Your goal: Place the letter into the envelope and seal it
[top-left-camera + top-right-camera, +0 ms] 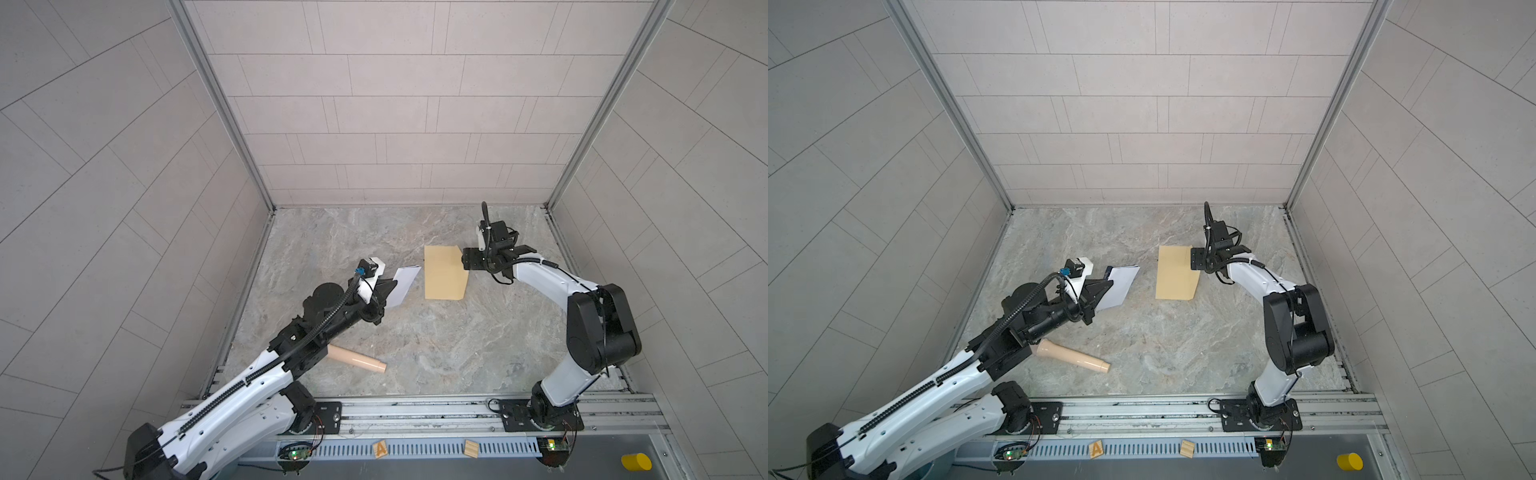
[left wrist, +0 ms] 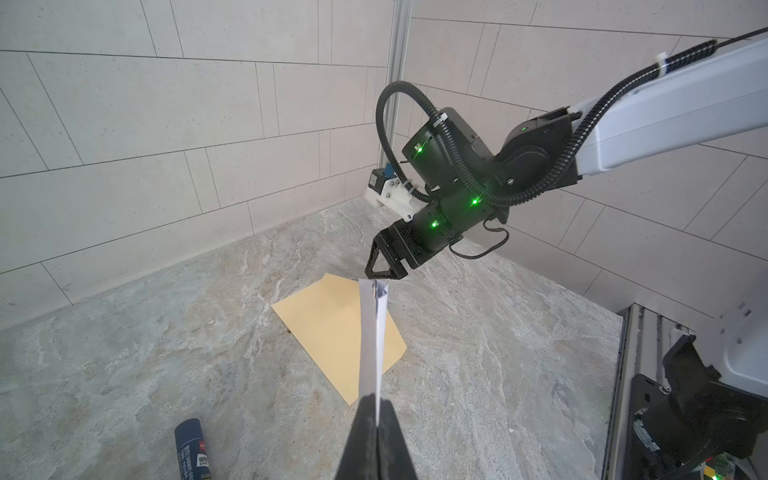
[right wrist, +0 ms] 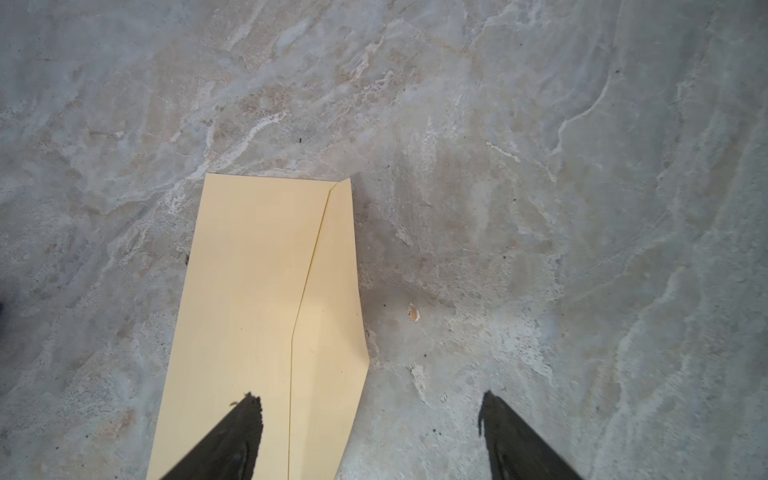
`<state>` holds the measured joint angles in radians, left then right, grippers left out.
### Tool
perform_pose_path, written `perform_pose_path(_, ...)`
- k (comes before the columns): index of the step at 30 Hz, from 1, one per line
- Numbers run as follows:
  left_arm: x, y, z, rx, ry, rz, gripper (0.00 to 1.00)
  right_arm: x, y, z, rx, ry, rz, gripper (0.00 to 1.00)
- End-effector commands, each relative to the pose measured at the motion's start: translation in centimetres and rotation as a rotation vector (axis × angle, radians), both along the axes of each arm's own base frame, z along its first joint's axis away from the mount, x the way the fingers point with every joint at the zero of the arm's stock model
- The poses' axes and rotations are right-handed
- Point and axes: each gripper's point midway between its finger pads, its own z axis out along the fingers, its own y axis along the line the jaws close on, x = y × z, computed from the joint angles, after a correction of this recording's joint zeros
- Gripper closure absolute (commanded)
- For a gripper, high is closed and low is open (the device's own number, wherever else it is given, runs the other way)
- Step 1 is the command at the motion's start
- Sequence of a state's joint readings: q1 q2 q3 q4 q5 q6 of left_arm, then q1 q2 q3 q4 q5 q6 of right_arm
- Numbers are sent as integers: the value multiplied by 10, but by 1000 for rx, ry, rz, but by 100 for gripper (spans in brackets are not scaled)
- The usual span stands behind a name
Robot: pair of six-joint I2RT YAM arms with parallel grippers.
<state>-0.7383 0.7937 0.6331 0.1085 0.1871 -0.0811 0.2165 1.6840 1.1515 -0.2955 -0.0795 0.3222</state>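
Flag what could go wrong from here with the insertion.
1. The envelope flap looks opened out; the open right jaws straddle its edge, so closing may pinch flap and body together.
2. The left jaws pinch the folded letter at one end; its loose layers could snag going in.

The envelope point(image 1: 444, 272) is shown as matt tan paper, the letter point(image 1: 404, 284) as smooth white paper, the tabletop point(image 1: 415, 353) as dull veined stone, and the near-left peg point(image 1: 358, 360) as smooth, pale and wood-like.
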Motion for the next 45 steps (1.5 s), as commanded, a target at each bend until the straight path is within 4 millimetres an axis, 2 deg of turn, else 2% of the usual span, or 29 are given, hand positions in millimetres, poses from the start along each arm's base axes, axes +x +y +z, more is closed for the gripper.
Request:
perform_pose_path(1,1,2,6,-24,-18,15,100,5,5,-10,35,37,1,18)
perform_pose_path(5,1,3,1,-11,-9,22,100,9,6,-25,47,88,0,23)
perform_pose_path(8,-1,7,7,-29,-23,31,100,12,10,-34,61,113,8,30)
perform_pose_path(13,3,9,1,-28,0,59,100,16,16,-48,77,156,25,45)
perform_pose_path(19,5,10,-3,-31,10,69,100,15,20,-59,90,186,42,69)
perform_pose_path(22,6,10,-4,-35,13,76,100,14,25,-57,105,190,60,86)
perform_pose_path(23,10,7,-13,-16,34,79,100,14,27,-56,114,190,68,91)
perform_pose_path(25,13,7,-17,-16,44,91,100,12,35,-52,138,190,89,100)
perform_pose_path(35,29,-1,-41,-71,104,135,100,-21,95,-13,340,146,205,100)
perform_pose_path(39,35,-3,-54,-67,122,151,100,-33,110,-1,394,117,219,100)
perform_pose_path(45,44,-14,-78,-65,152,146,100,-46,122,-6,417,136,227,100)
